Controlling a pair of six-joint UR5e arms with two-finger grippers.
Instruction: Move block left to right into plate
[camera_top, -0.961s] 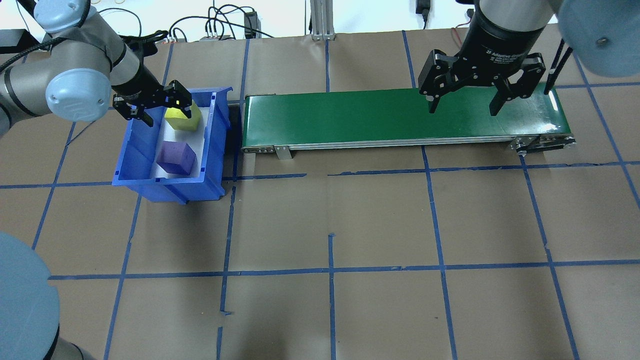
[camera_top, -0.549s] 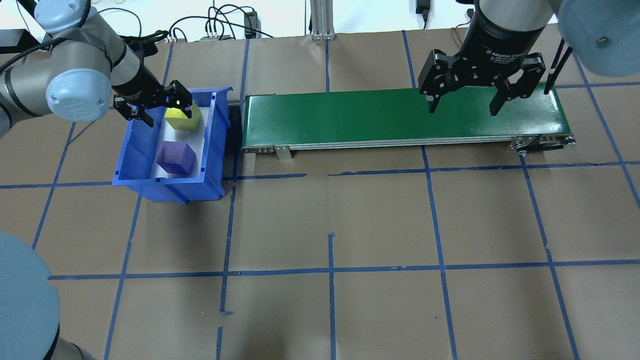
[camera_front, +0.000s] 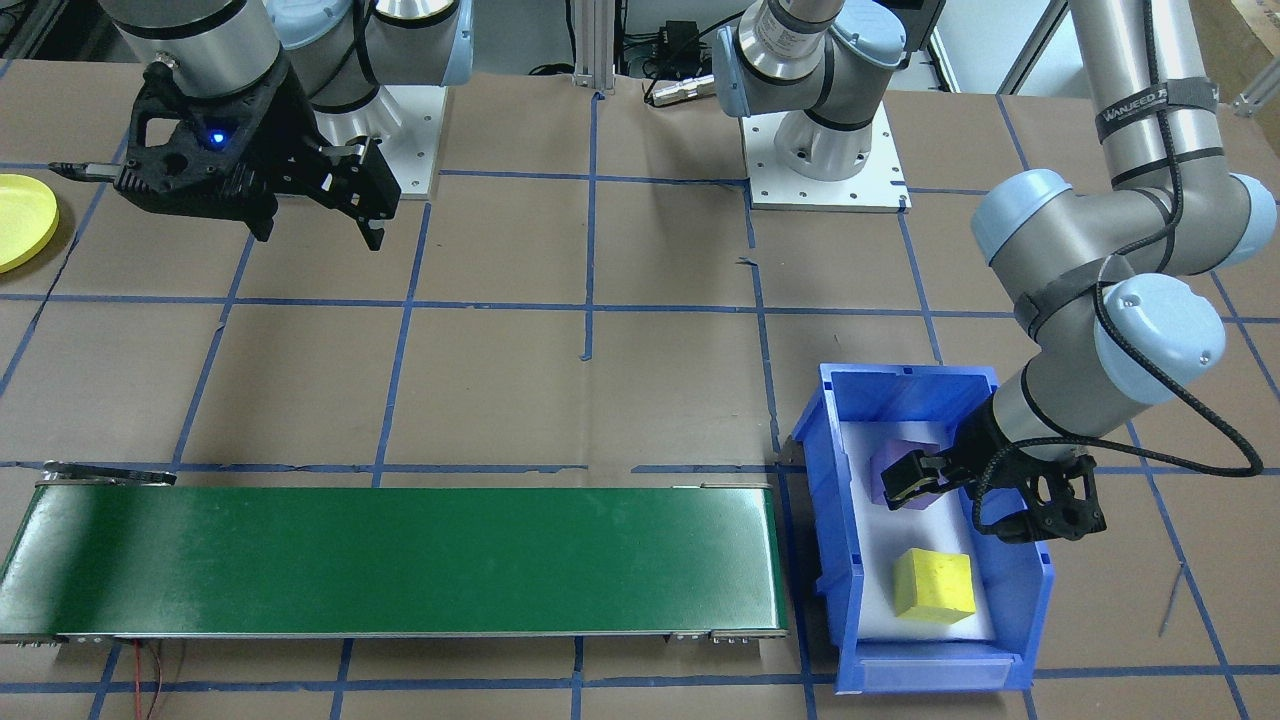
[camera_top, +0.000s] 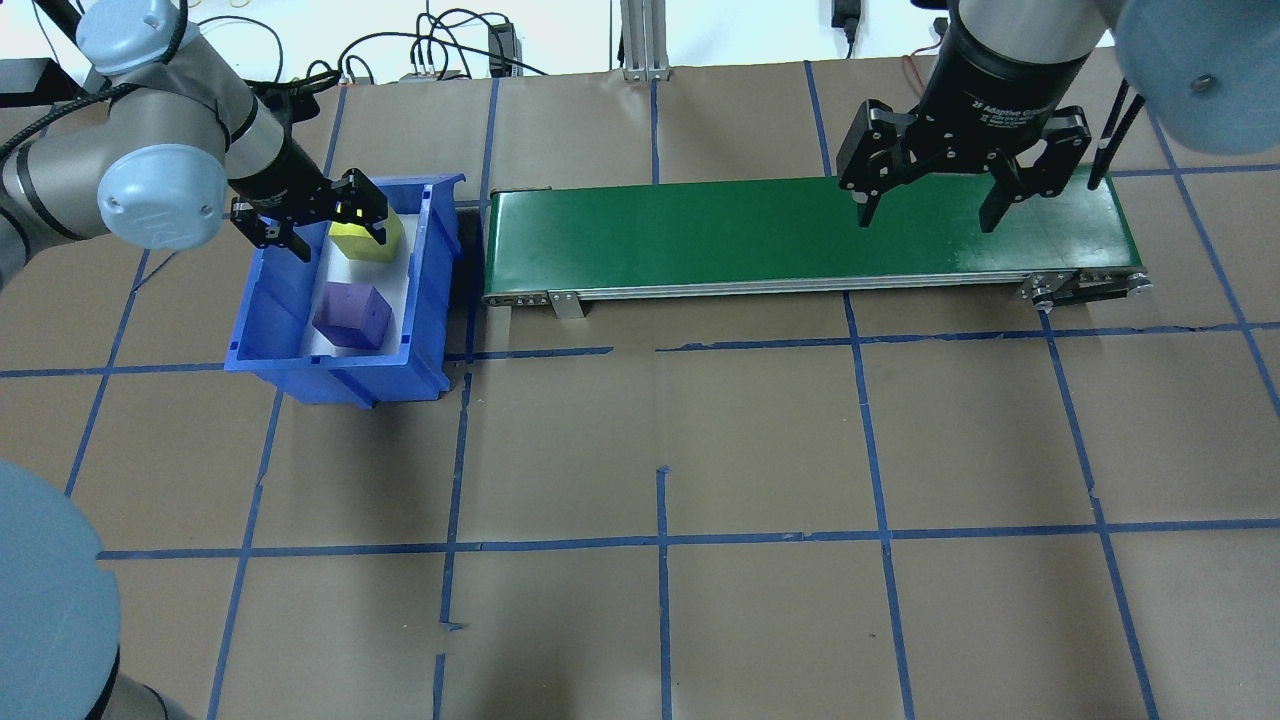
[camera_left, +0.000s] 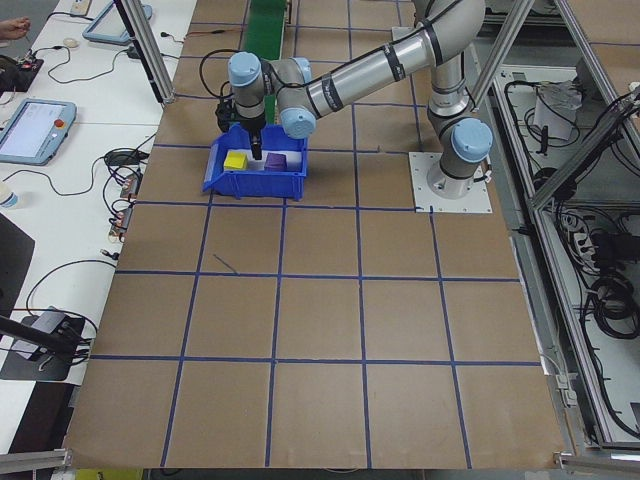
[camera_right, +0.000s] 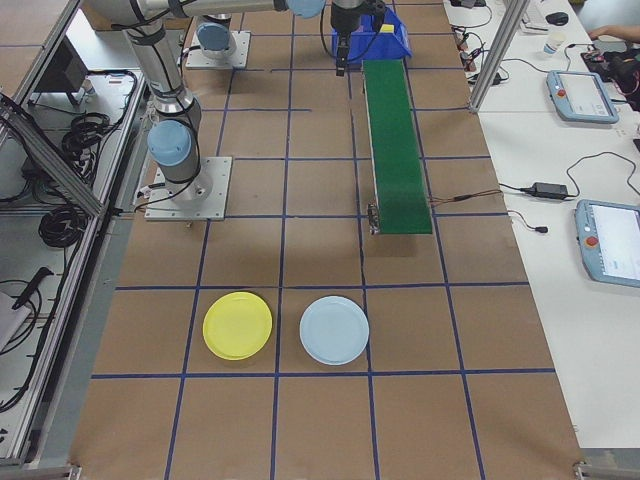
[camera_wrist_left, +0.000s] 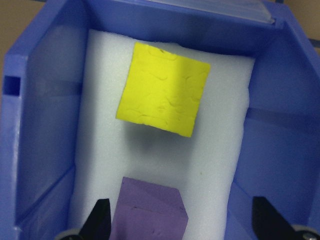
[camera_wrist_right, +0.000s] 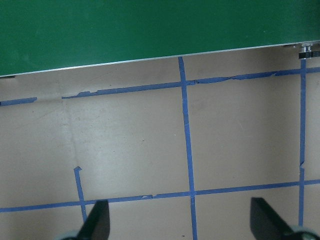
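Note:
Two blocks lie on white foam in the blue bin: a yellow block at the far end and a purple block nearer me. My left gripper hovers above the bin, open and holding nothing. In the left wrist view the purple block sits low between the fingertips, with the yellow block beyond. My right gripper hangs open and empty above the table in front of the green conveyor. The yellow plate lies on the table on my right.
The conveyor runs from beside the bin toward my right. A light blue plate lies next to the yellow one. Cables and tablets lie along the far table edge. Brown paper with blue tape lines covers the table.
My left gripper has shifted slightly over the bin and looks a little lower. The right arm and both blocks have not moved.

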